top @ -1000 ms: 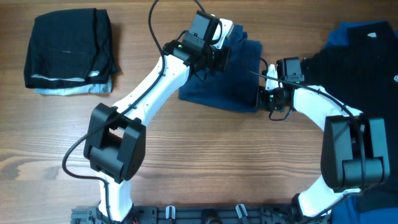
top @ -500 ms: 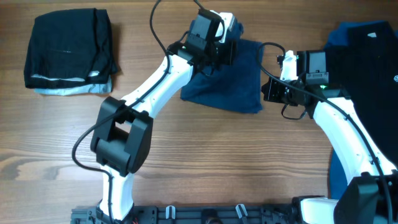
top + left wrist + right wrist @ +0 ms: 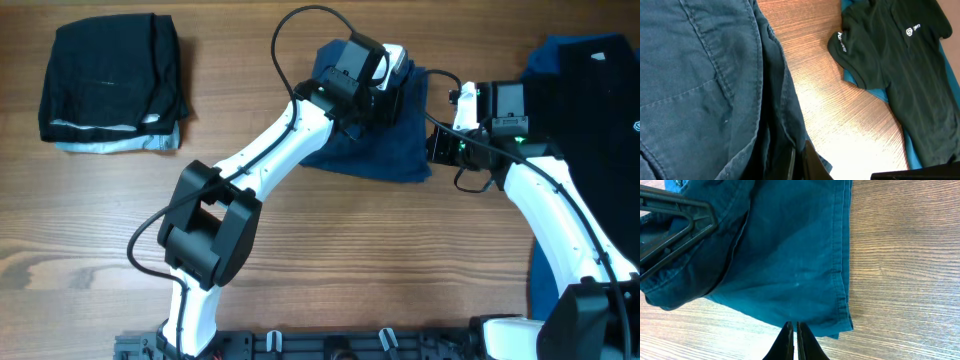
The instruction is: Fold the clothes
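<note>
The dark navy shorts (image 3: 375,150) lie folded on the wooden table at upper centre. My left gripper (image 3: 392,98) sits over their top right part. In the left wrist view it (image 3: 797,162) is shut on a fold of the navy fabric (image 3: 700,75). My right gripper (image 3: 434,150) hovers just off the shorts' right edge. The right wrist view shows it (image 3: 794,330) shut and empty, its tips at the hem of the shorts (image 3: 790,255).
A folded stack of dark and pale clothes (image 3: 110,85) sits at the far left. A pile of black and blue shirts (image 3: 590,90) lies at the right edge; the black shirt with a white logo (image 3: 890,50) is close to the shorts.
My left gripper has moved to the right, pulling the shorts' top edge with it. The right gripper drew back from the shorts' right side, then stayed put.
</note>
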